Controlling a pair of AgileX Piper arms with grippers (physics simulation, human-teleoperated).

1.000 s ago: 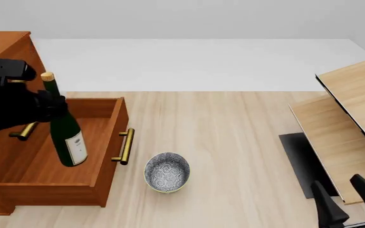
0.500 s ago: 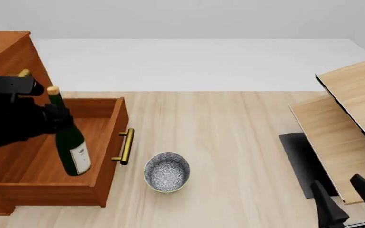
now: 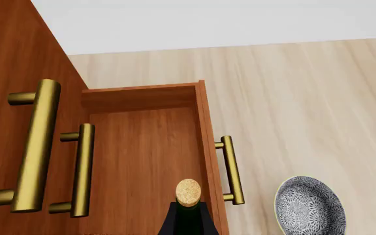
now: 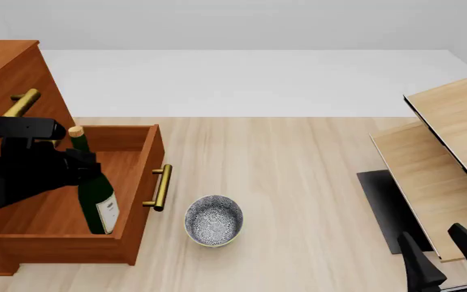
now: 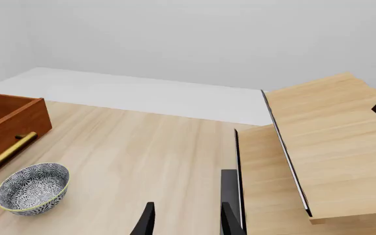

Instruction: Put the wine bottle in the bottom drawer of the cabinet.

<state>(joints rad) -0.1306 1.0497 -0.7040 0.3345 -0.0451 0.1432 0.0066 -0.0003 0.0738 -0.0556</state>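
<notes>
Two arms in the front view: my left gripper (image 4: 75, 163) has its fingers clamped on the wine bottle (image 4: 95, 193), bottle upright inside the open bottom drawer (image 4: 71, 240) of the cabinet (image 4: 10, 67), bowl (image 4: 214, 220) on the tabletop (image 4: 298, 182) just beside the drawer handle. Left wrist: cork sits over the drawer floor near its front wall. Right wrist: my right gripper (image 5: 186, 221) fingers apart, empty, well clear of the bowl.

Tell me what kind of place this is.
Probably a bare simulated tabletop workspace, not a real room: a wooden cabinet with its bottom drawer open, a patterned bowl on the light-wood table, pale wood panels, and blank grey-white surroundings.
</notes>
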